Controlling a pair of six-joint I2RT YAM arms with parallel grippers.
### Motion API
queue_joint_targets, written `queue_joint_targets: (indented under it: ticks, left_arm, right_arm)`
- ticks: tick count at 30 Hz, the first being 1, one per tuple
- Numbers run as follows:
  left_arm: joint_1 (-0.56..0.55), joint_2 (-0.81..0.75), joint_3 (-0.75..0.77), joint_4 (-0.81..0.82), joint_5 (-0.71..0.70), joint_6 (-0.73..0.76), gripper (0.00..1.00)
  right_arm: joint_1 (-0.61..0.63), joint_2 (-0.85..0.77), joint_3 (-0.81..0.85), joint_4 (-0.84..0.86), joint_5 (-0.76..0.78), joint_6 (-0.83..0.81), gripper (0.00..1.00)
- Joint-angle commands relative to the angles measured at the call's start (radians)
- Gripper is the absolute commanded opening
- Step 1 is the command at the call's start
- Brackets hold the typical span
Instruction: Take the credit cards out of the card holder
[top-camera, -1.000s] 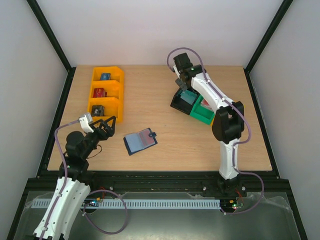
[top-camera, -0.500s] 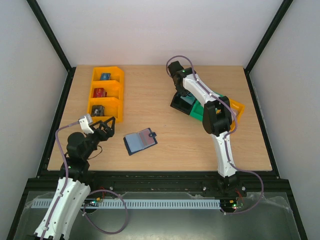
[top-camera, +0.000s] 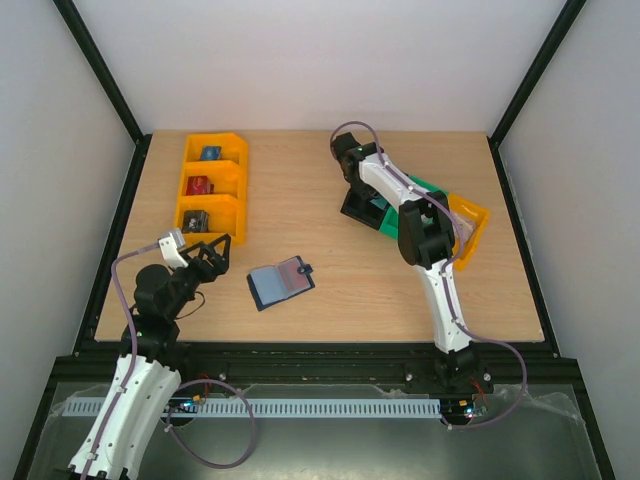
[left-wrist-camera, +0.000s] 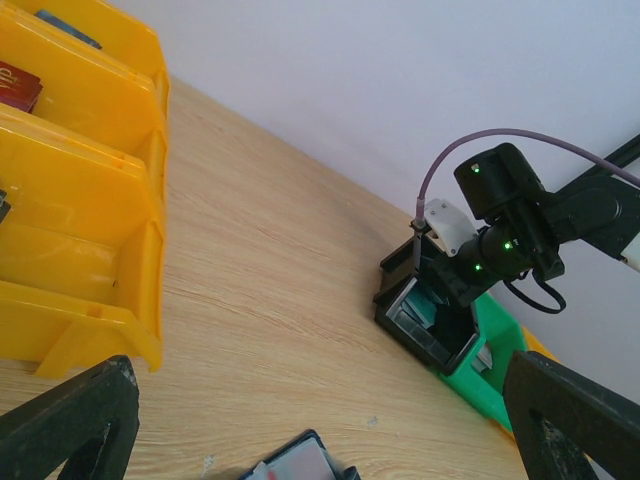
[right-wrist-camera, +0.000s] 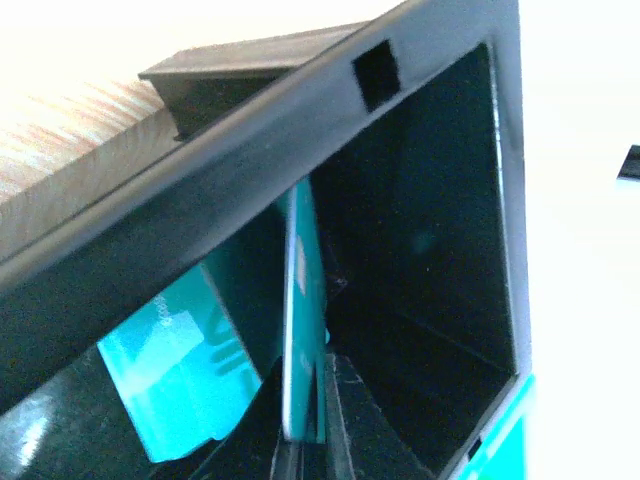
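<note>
Your right hand (right-wrist-camera: 305, 440) pinches a teal credit card (right-wrist-camera: 300, 330) on edge inside the black bin (right-wrist-camera: 430, 230), well apart from the open card holder (top-camera: 280, 283) on the table (top-camera: 330, 300), so letting go could leave the card propped against the bin wall, while your left hand (top-camera: 205, 252) gapes idle.

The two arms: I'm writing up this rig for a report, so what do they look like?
Both the left arm and the right arm have white shell links joined by black joints. A mauve cable loops loosely along each. The left gripper has black, angular fingers with a grainy surface. Small green lights glow on the right arm's black wrist housing.
</note>
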Motion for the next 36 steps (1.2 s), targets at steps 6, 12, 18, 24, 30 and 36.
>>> queue_joint_targets:
  ticks: [6,12,18,24,30,36]
  left_arm:
    - [0.006,0.003,-0.014,0.028,-0.003,-0.005,1.0]
    - [0.006,0.007,-0.017,0.026,-0.002,-0.015,0.99]
    - [0.006,0.016,-0.061,0.005,0.044,-0.123,0.99]
    - [0.006,0.044,-0.15,-0.126,0.028,-0.331,0.99]
    - [0.007,0.11,-0.164,-0.141,0.027,-0.382,0.99]
    - [0.006,0.112,-0.169,-0.151,0.022,-0.393,0.99]
  right_arm:
    - [0.02,-0.024,0.013,-0.048,-0.01,0.021,0.29]
    - [0.035,-0.074,0.013,-0.052,-0.022,0.02,0.35]
    - [0.065,-0.166,0.016,-0.066,-0.043,0.071,0.35]
    - [0.087,-0.382,-0.213,0.113,-0.328,0.112,0.35]
    - [-0.034,-0.372,-0.223,0.12,-0.54,0.311,0.15]
    - [-0.048,-0.3,-0.254,0.093,-0.66,0.355,0.02]
